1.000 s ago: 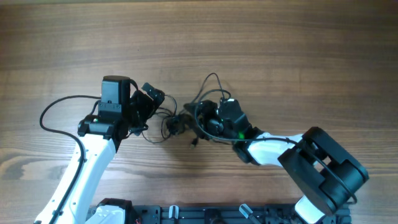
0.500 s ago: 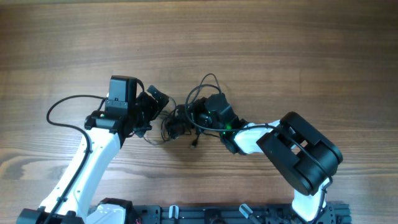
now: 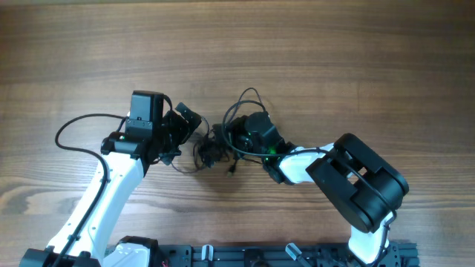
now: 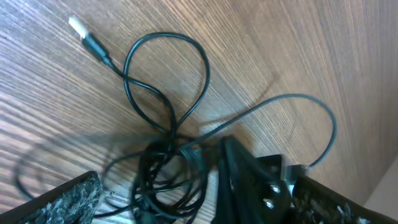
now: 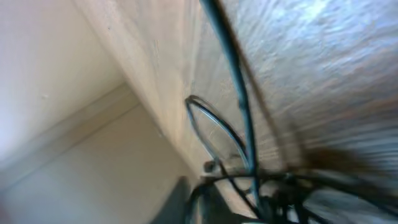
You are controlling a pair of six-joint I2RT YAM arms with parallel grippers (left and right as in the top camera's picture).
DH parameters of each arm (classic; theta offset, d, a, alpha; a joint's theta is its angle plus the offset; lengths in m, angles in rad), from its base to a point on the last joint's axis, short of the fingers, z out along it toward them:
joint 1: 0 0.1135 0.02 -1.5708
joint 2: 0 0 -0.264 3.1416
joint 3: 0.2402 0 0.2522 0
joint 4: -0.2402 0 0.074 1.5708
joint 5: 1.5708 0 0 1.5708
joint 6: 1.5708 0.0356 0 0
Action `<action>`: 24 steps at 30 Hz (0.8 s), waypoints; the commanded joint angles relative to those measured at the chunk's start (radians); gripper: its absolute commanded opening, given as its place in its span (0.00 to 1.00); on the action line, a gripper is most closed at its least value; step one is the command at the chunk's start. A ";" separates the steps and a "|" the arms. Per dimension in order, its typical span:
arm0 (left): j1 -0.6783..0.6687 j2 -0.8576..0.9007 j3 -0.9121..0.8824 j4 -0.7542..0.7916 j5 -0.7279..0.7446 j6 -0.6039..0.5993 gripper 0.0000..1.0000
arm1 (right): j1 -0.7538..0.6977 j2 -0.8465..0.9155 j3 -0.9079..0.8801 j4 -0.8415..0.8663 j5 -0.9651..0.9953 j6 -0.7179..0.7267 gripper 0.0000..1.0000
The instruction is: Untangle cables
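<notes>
The cables (image 3: pixel 211 150) lie bunched in a dark knot at the table's middle, with one loop (image 3: pixel 249 98) arching toward the far side and a plug end (image 3: pixel 232 170) trailing toward the near edge. My right gripper (image 3: pixel 233 139) sits at the knot's right side, shut on strands of it. My left gripper (image 3: pixel 180 137) stands open just left of the knot, nothing between its fingers. In the left wrist view the cables (image 4: pixel 168 93) cross in loops, a light-tipped plug (image 4: pixel 78 26) lies at the upper left, and the knot sits between my speckled fingertips (image 4: pixel 62 199). The right wrist view is blurred, showing cables (image 5: pixel 242 112).
The wooden table (image 3: pixel 334 59) stretches wide around both arms. The left arm's own thick cable (image 3: pixel 82 126) loops out to the left. A black mounting rail (image 3: pixel 260 256) runs along the near edge. The right arm's bulky body (image 3: pixel 356 185) stands right of the knot.
The right arm has swung left into the knot and its gripper has closed there. The left arm shifted slightly right and stayed open.
</notes>
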State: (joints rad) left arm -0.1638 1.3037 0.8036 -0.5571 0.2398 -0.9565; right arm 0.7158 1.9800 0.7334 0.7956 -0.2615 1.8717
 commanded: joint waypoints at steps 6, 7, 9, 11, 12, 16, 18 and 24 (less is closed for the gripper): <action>-0.003 0.006 -0.001 -0.084 -0.013 0.036 0.56 | -0.107 0.007 0.007 0.265 -0.325 -0.572 0.04; -0.003 0.006 -0.001 -0.084 -0.013 0.036 0.56 | -0.126 0.007 0.007 0.292 -0.363 -0.574 0.05; -0.003 0.006 -0.001 -0.079 -0.013 0.036 0.61 | -0.149 0.007 0.007 0.314 -0.407 -0.574 0.05; -0.003 0.008 -0.001 -0.079 -0.013 0.035 0.64 | -0.163 0.007 0.007 0.315 -0.435 -0.574 0.05; -0.010 0.012 -0.001 -0.079 -0.014 0.036 0.63 | -0.167 0.007 0.007 0.315 -0.456 -0.573 0.05; -0.068 0.064 -0.001 -0.019 -0.013 0.035 0.67 | -0.167 0.007 0.007 0.315 -0.499 -0.563 0.04; -0.113 0.117 -0.001 0.040 -0.014 0.035 0.67 | -0.167 0.007 0.007 0.315 -0.506 -0.562 0.05; -0.160 0.290 -0.001 0.193 -0.013 -0.063 0.62 | -0.167 0.007 0.007 0.329 -0.564 -0.563 0.05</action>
State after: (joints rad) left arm -0.3122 1.5211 0.8036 -0.3954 0.2325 -0.9554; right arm 0.5461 1.9812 0.7353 1.1015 -0.7536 1.3296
